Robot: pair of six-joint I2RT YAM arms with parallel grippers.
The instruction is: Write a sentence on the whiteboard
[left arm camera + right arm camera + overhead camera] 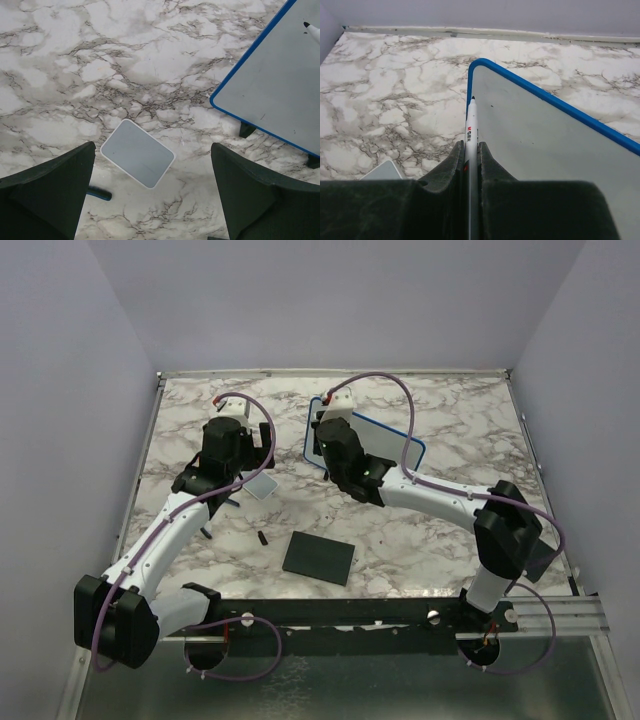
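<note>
Whiteboard (393, 446): white board with a thin blue rim and rounded corners, standing on small black feet (246, 130) on the marble table (450, 420). It sits toward the table's far edge, slightly right of centre, and is turned at an angle to the table's edges. The right arm covers much of it in the top view.

Right gripper (471, 145): positioned over the board's left corner, jaws pressed together on the barrel of a marker.

Left gripper (152, 148): hovers above the table left of the board, jaws spread wide, nothing between them. The grey tile lies on the table below it.

Black pad (319, 557): flat dark square near the table's near edge, about centre, apart from the board.

Grey tile (137, 153): small pale rounded rectangle, flat on the marble, near the board's left corner but not touching it.

Marker (471, 127): white barrel with red print, dark tip pointing just inside the blue rim. Contact with the surface cannot be confirmed.

Dark piece (263, 538): short item just left of the black pad, too small to identify.
</note>
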